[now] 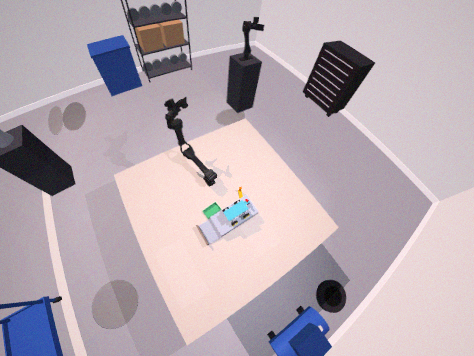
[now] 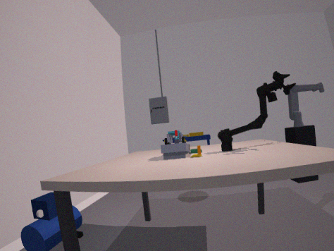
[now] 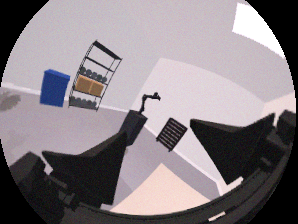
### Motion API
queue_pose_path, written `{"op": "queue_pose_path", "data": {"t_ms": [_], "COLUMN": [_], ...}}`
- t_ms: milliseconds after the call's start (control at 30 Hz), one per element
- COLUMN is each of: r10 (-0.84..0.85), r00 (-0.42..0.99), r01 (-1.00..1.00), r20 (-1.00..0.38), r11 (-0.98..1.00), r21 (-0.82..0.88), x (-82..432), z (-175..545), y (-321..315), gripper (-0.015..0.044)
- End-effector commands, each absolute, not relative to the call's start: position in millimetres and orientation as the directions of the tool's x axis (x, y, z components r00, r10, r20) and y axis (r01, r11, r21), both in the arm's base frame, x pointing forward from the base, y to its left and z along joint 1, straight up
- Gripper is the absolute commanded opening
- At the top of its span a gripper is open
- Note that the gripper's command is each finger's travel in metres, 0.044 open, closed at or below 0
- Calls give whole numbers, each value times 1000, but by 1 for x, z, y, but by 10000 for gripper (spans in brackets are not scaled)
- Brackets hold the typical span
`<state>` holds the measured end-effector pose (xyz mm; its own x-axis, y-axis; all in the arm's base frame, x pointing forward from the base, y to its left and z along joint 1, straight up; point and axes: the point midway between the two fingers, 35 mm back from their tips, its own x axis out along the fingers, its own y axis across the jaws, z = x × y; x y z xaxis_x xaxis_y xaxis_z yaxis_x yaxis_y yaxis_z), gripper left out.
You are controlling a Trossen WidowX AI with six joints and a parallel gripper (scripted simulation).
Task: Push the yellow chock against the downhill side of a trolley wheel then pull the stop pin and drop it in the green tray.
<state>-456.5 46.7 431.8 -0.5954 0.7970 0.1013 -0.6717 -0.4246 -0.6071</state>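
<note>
The cyan-topped trolley [image 1: 236,211] [image 2: 171,133] stands on the grey ramp [image 1: 212,231] [image 2: 175,148]. The red-headed stop pin [image 1: 247,201] [image 2: 176,132] stands upright at the trolley's uphill end. The yellow chock with its orange handle [image 1: 240,192] [image 2: 199,151] stands on the table beside the ramp's uphill part, apart from the wheels. The green tray [image 1: 211,210] [image 2: 194,151] lies beside the ramp, on the same side as the chock. My gripper [image 1: 177,102] [image 2: 292,80] [image 3: 158,128] is open and empty, raised high and far from the trolley. The wheel contacts are too small to make out.
The arm's base [image 1: 210,177] [image 2: 226,142] stands on the table [image 1: 270,260] [image 2: 116,176], on the chock and tray side of the ramp. A shelf rack, a blue cabinet [image 1: 117,67] [image 3: 54,89] and a dark drawer cabinet [image 1: 335,77] [image 3: 171,134] stand beyond the table.
</note>
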Motion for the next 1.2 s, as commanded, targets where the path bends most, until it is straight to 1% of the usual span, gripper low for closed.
{"op": "queue_pose_path", "data": {"t_ms": [0, 100, 233, 367, 467, 600, 733, 867, 967, 1067, 1167], "r10": [795, 766, 726, 691, 668, 653, 656, 672, 690, 712, 735], "r00": [-597, -615, -614, -574, -509, -386, -235, -68, 62, 192, 316], "r01": [-675, -722, -786, -795, -758, -658, -517, -345, -204, -56, 93], "r20": [107, 184, 309, 439, 542, 652, 717, 738, 721, 675, 599], "r11": [-426, -454, -530, -599, -647, -690, -710, -710, -699, -679, -653], "r21": [-602, -522, -317, -97, 85, 302, 479, 614, 686, 732, 752], "x": [-455, -430, -394, -347, -301, -233, -162, -91, -37, 15, 66], "z": [435, 475, 526, 575, 610, 646, 668, 676, 673, 662, 643], "y": [47, 45, 39, 36, 36, 43, 55, 71, 85, 101, 119], "gripper": [374, 295, 190, 190, 190, 190, 190, 190, 190, 190, 190]}}
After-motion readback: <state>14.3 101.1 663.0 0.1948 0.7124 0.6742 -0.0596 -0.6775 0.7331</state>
